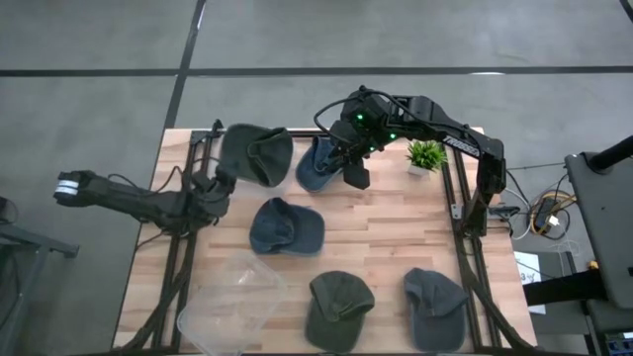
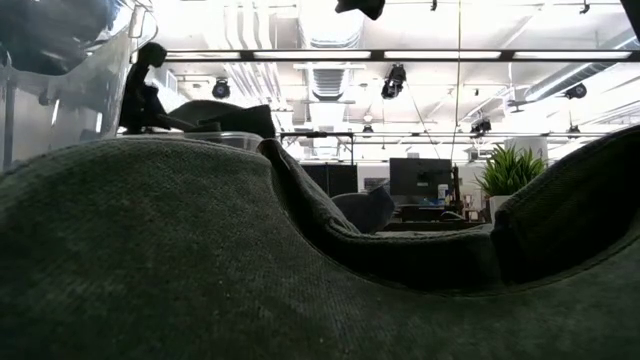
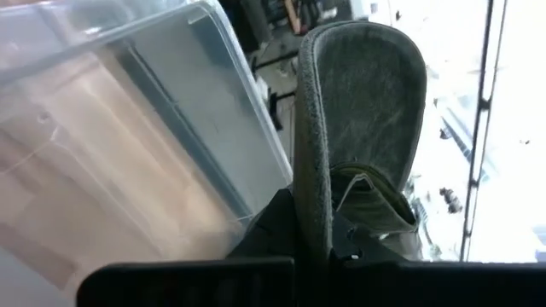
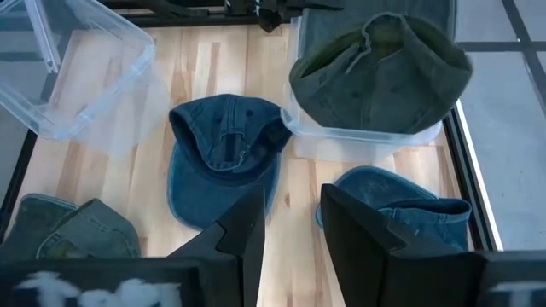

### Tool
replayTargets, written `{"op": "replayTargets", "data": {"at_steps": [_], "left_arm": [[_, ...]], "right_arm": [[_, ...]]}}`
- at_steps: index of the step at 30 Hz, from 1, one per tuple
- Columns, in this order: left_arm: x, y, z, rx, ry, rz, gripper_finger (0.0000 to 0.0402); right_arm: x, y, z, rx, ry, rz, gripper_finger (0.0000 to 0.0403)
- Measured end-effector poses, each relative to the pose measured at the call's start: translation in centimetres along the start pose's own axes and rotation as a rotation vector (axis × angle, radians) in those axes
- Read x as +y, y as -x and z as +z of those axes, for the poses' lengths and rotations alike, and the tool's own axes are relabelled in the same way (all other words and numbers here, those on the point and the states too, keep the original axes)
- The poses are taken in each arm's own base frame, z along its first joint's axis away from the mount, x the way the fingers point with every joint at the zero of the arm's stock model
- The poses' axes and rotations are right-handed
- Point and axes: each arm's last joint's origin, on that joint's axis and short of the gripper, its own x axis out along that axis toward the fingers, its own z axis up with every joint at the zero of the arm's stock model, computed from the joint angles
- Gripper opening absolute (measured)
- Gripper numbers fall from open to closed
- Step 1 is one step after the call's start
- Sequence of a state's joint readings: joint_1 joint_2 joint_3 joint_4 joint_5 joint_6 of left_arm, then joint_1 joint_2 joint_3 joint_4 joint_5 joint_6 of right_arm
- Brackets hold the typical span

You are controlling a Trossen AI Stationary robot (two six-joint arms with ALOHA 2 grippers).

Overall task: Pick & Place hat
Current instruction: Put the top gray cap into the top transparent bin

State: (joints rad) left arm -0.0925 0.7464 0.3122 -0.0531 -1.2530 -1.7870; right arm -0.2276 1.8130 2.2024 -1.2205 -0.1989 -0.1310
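Note:
A dark green hat hangs crown-up over a small clear container at the table's far left. My left gripper reaches in from the left and is shut on its brim. My right gripper hangs high over the far middle of the table. It is open, with nothing between its fingers. Below it a blue hat lies on the wood, and a second blue hat lies near the table's middle. My left gripper pinches the green hat's brim between its two fingers, at the brim's outer edge. The fingers come nearly level from the table's left side. The brim stands edge-on in the hold, and the crown hangs over the clear container.
A large clear bin stands at the near left. A green hat and a grey hat lie along the near edge. A small potted plant stands at the far right. Bare wood shows around the middle blue hat.

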Motion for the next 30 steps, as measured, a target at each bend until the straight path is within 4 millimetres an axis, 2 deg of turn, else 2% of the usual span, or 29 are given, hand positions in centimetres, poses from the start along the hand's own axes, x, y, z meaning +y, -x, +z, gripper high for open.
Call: {"op": "replayTargets", "data": {"at_steps": [4, 10, 20, 30], "left_arm": [[0.6, 0.1, 0.2, 0.063, 0.018, 0.081, 0.0003], [1.6, 0.2, 0.6, 0.063, 0.091, 0.151, 0.0003], [1.4, 0.3, 0.7, 0.099, 0.125, 0.162, 0.0012], [0.4, 0.5, 1.2, 0.116, 0.192, 0.131, 0.0022]], "right_arm": [[0.0, 0.0, 0.0, 0.0, 0.001, 0.0, 0.0112], [0.0, 0.0, 0.0, 0.0, 0.009, 0.0, 0.0107], [0.0, 0.0, 0.0, -0.003, 0.012, -0.001, 0.0113], [0.0, 0.0, 0.0, -0.003, 0.019, -0.001, 0.0105]]}}
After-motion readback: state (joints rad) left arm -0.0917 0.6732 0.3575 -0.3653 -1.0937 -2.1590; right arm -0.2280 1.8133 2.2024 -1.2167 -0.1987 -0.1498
